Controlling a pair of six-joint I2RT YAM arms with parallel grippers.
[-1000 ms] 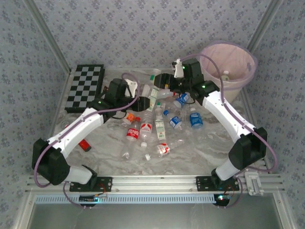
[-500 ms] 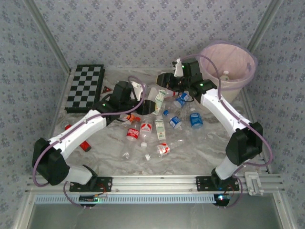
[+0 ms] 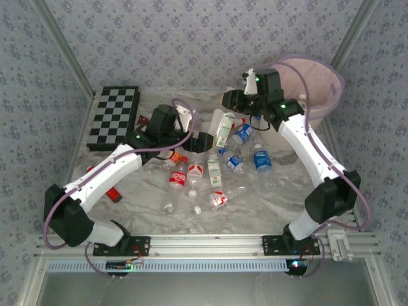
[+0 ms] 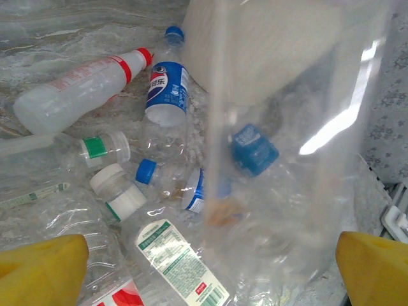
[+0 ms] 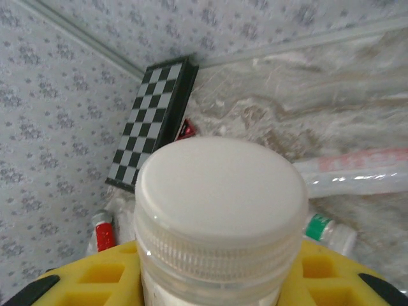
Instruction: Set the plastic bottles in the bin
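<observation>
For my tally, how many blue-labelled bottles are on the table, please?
3 blue-labelled bottles: one farthest back, one rightmost, one left of it. Others may be hidden.

A marble-patterned table (image 3: 268, 197) was enclosed on three sides by walls (image 3: 191, 38) papered in pale grey-blue with a small floral print. Metal posts (image 3: 64, 54) were set at the back corners, and a ribbed aluminium rail (image 3: 210, 242) was fixed along the near edge. Soft, even light was cast throughout.

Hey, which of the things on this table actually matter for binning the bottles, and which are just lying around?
For the job: plastic bottles, the white-capped bottle in the right gripper, bin.
Just lying about: chequered board, small red object.
</observation>
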